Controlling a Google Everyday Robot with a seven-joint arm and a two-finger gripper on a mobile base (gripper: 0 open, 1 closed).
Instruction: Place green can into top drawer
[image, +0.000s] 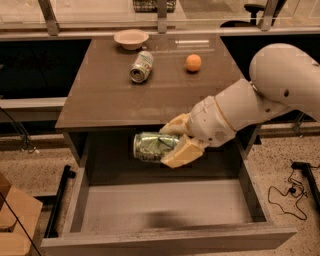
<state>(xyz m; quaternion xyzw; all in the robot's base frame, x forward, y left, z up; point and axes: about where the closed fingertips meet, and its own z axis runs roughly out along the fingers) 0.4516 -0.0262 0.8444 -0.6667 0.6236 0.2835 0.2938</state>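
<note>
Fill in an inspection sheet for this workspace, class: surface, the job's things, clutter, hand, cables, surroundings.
Surface: brown cabinet top, glossy.
Job's things: green can held sideways above the open top drawer, not yet set down; nothing seen on the drawer floor.
Clutter: paler can on its side, orange fruit and bowl, all towards the back of the cabinet top.
Hand: hand shut on the green can, over the drawer's rear part, just below the cabinet top's front edge.
Cables: black cable on the floor at the right; thin cable at the left.
Surroundings: speckled floor; wooden piece at the lower left.
</note>
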